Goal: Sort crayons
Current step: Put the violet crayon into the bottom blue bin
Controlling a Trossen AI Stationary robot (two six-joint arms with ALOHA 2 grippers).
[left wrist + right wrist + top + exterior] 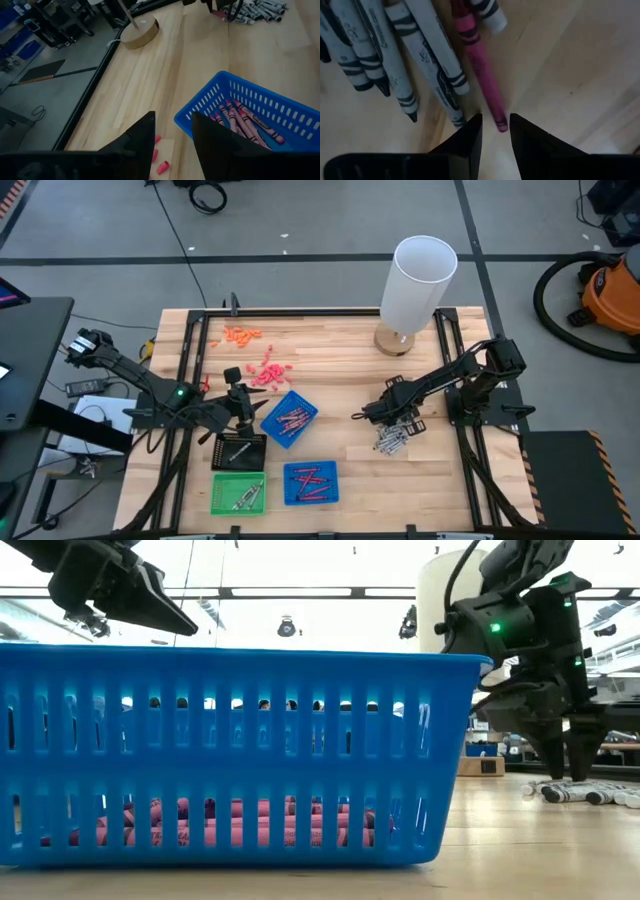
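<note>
A heap of grey crayons (392,438) lies on the table at the right, with one pink-red crayon (482,75) beside it. My right gripper (385,416) points down over the heap and is open. Its fingertips (495,127) stand on either side of the pink-red crayon's lower end; I see no contact. My left gripper (237,395) is open and empty (172,137). It hovers beside the blue basket (289,418), which holds red crayons (245,117).
A black tray (240,451), a green tray (239,493) with grey crayons and a blue tray (311,483) with red crayons stand near the front. Salmon bits (266,372) and orange bits (240,334) lie far left. A white lamp (415,285) stands at the back.
</note>
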